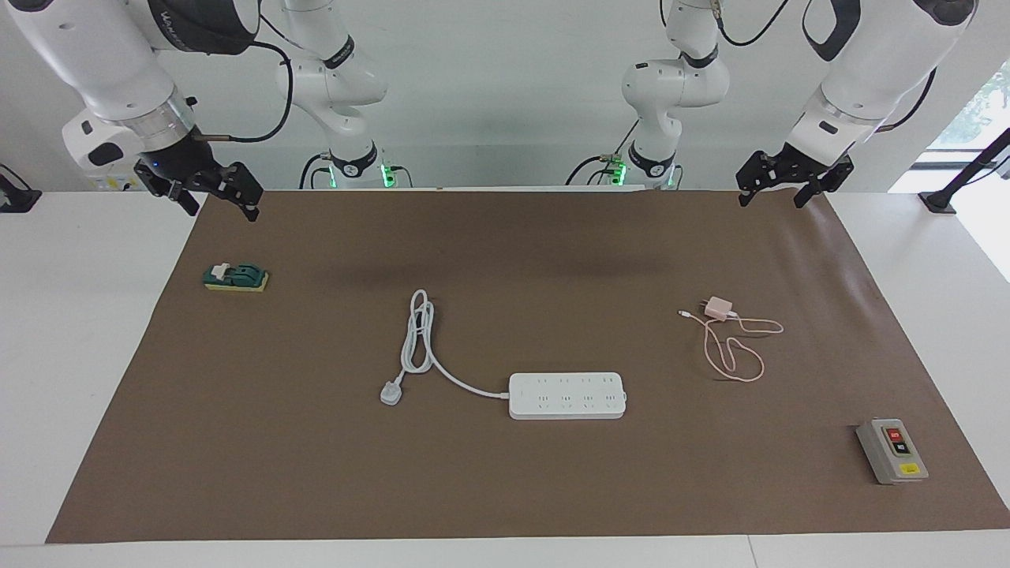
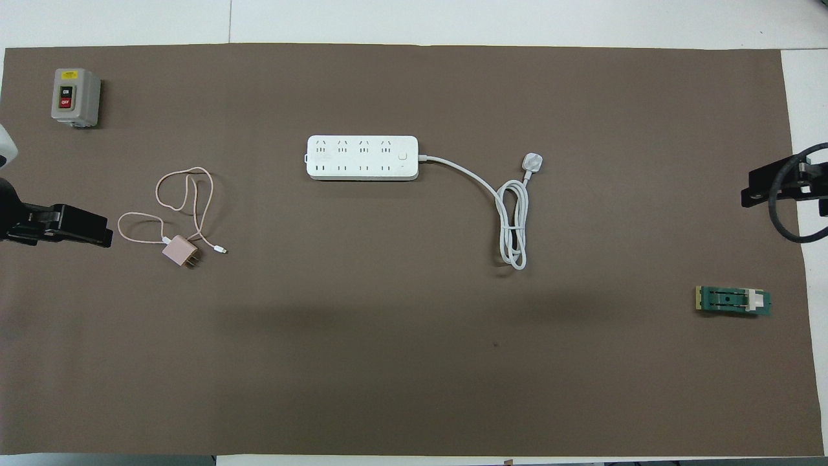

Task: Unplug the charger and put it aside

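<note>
Small pale pink cube charger (image 1: 717, 308) lies unplugged on brown mat (image 1: 552, 489); left gripper (image 1: 769, 192) raised, jaws wide, empty; right gripper (image 1: 217, 207) jaws apart, empty

White power strip (image 1: 567, 395) sits mid-mat (image 1: 505, 489), cord looped. Grey on/off switch box (image 1: 892, 450) at the left arm's end, green block (image 1: 236, 278) at the right's.

Facing view: high, across the table, looking at the robots.
Overhead view: high above the robots' end, looking steeply down.
Shared: brown mat (image 1: 552, 473).
</note>
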Action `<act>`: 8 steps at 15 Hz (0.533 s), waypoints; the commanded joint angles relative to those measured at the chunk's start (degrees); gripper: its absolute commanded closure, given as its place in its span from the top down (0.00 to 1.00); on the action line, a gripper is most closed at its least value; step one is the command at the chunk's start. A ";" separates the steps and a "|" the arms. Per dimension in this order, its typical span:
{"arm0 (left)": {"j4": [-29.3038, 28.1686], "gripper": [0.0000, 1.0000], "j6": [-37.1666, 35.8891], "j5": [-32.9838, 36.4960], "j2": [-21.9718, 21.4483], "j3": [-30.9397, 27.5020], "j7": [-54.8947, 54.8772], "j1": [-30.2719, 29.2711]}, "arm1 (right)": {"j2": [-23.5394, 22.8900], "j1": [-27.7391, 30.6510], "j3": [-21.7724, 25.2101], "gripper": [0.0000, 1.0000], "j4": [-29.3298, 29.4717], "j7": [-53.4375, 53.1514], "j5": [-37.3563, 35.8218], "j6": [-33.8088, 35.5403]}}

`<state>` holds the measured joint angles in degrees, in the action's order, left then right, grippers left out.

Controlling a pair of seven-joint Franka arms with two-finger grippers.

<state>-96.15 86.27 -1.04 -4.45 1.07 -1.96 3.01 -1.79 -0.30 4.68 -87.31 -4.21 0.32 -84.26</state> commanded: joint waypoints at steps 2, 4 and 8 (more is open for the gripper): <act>-1.59 1.00 1.45 0.95 -1.35 -0.63 0.20 0.68 | 0.91 0.83 -0.82 1.00 -0.58 0.88 -0.23 0.76; -1.68 1.00 1.45 0.95 -1.35 -0.63 0.29 0.42 | 0.91 0.92 -0.82 1.00 -0.58 0.96 -0.23 0.76; -1.41 1.00 1.36 0.95 -1.27 -0.72 0.11 0.33 | 0.91 0.92 -0.82 1.00 -0.58 0.96 -0.23 0.85</act>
